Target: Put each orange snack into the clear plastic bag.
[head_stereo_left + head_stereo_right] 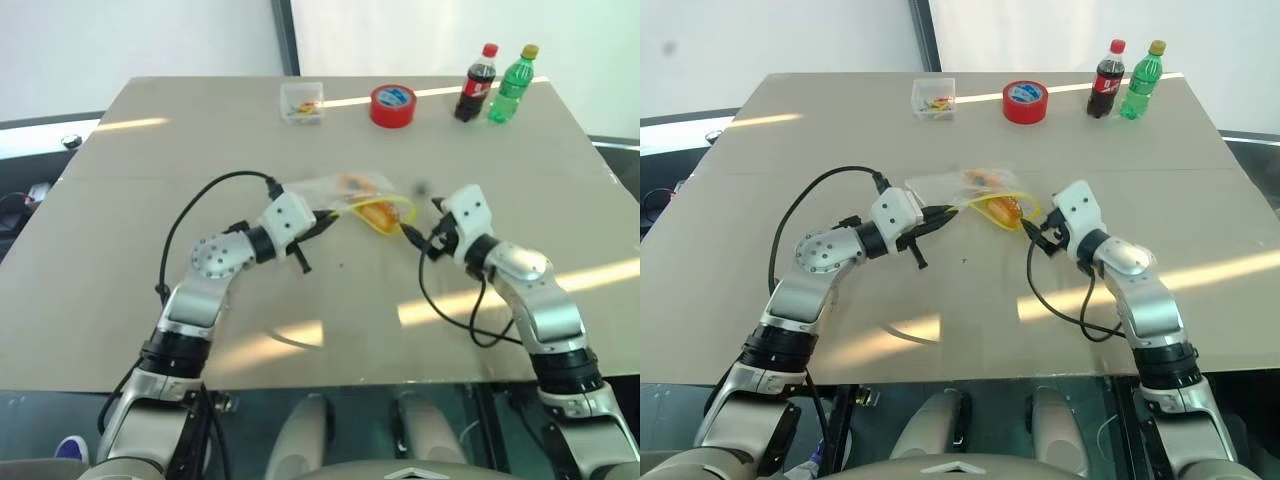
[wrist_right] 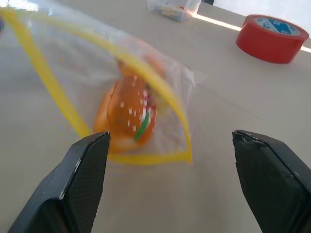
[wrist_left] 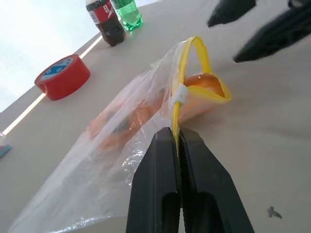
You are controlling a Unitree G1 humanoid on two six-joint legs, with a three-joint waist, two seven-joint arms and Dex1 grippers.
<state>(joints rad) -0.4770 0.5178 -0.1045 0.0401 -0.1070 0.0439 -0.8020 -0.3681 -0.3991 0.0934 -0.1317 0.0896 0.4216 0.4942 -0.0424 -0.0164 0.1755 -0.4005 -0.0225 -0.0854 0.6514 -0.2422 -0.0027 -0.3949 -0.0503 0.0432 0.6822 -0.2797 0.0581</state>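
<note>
while the left gripper [image 3: 179, 145] stays out of the account of motion, its fingers are clamped on the yellow-green strip of the clear plastic bag [image 3: 121, 145], lifting that edge off the table [image 1: 150, 200], probably so the mouth stands open toward the right gripper [image 2: 170, 184]. that gripper hangs just before the mouth with its fingers spread wide and nothing between them. one orange snack [image 2: 130, 116] lies just inside the mouth; a second orange shape [image 3: 136, 116] sits deeper in the bag. the right wrist view shows a snack's seeded top and a green streak. the left wrist view shows the pinch on the strip. the head views add the red tape roll [image 1: 392, 105], two bottles [image 1: 497, 85] and a small clear box [image 1: 302, 102], well apart at the far edge.
</note>
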